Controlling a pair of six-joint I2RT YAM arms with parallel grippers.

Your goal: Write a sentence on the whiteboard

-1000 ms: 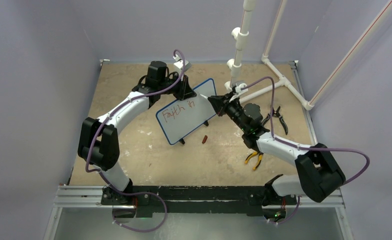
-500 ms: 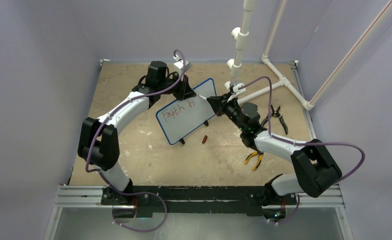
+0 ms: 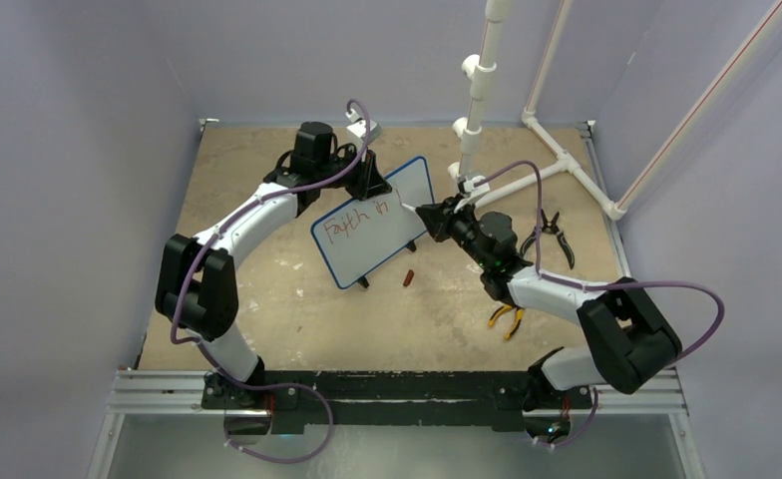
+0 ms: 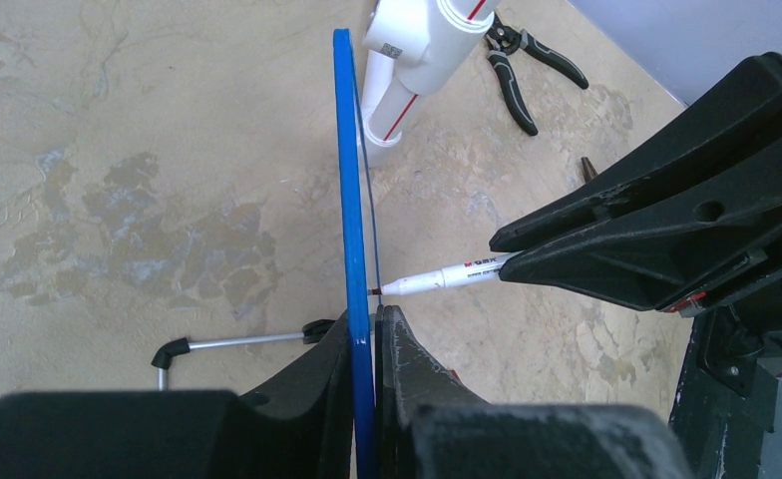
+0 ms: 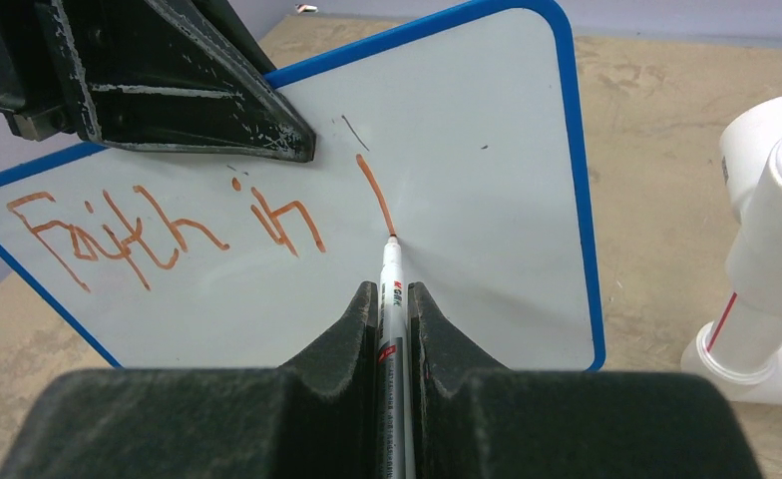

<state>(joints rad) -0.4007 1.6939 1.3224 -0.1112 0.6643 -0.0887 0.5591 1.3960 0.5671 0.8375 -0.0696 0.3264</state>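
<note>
The whiteboard [image 3: 372, 222] stands upright on the table, white with a blue rim [image 5: 579, 190]. My left gripper [image 3: 372, 185] is shut on its top edge [image 4: 352, 230], one finger on each face. Red writing [image 5: 158, 230] on the board reads "Faith in", followed by one fresh slanted stroke [image 5: 375, 195]. My right gripper [image 5: 393, 294] is shut on a white marker [image 5: 389, 299]. The marker's tip touches the board at the lower end of that stroke. In the left wrist view the marker [image 4: 447, 276] meets the board's face from the right.
A red marker cap [image 3: 407, 276] lies on the table below the board. White PVC pipes [image 3: 527, 170] stand to the right, close behind the right wrist. Black pliers [image 3: 557, 235] and yellow-handled pliers [image 3: 507, 317] lie further right.
The right arm has drawn a new slanted stroke after "in", moving the marker down the board. The left gripper and the board have stayed put.
</note>
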